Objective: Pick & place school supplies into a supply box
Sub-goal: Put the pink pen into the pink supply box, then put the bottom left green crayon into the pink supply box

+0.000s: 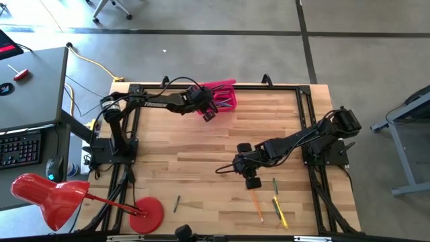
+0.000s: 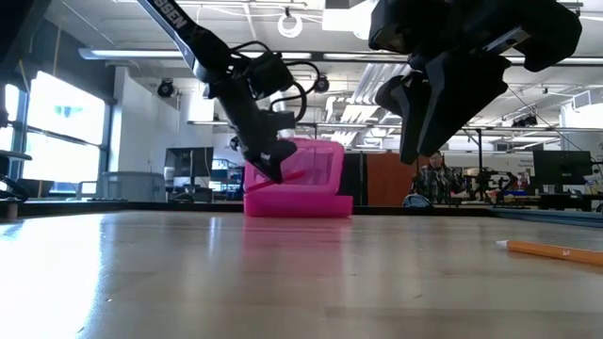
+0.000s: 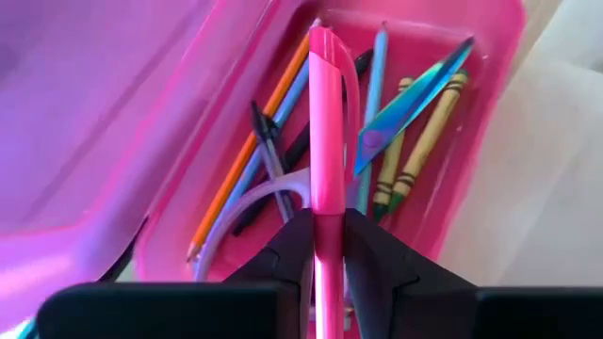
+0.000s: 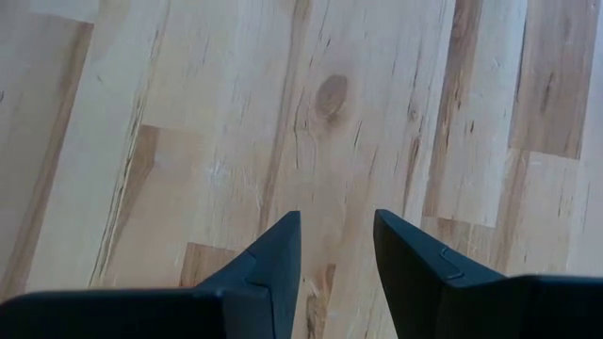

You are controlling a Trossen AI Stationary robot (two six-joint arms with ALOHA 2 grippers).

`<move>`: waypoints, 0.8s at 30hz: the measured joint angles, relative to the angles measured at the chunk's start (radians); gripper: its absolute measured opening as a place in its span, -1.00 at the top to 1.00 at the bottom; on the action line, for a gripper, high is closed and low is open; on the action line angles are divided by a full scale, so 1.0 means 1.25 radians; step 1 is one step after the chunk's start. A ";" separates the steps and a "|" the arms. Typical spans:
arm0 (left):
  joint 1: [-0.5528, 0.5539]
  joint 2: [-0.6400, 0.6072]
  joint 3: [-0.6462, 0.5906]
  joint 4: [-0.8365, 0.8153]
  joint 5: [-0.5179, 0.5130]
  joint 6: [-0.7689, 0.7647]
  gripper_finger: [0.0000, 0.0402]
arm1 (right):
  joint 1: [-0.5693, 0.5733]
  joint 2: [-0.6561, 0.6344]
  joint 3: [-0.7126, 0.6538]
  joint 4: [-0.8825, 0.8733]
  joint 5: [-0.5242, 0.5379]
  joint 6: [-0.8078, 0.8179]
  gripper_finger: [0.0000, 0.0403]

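Risk lies at the supply box [image 3: 471,113]: a pink pen [image 3: 325,151] is clamped in the left gripper [image 3: 327,247] jaws above it; released tilted, it could be propped on the scissors [image 3: 410,99]. Right gripper [image 4: 334,250] jaws are held apart, empty, well away.
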 joint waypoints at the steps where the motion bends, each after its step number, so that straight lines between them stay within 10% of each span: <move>1: 0.000 0.000 0.000 -0.001 -0.006 0.003 0.55 | 0.000 0.000 0.000 0.001 0.000 0.000 0.43; 24: -0.006 0.000 0.038 0.018 0.029 0.023 -0.08 | 0.000 0.000 0.000 0.002 -0.004 0.000 0.43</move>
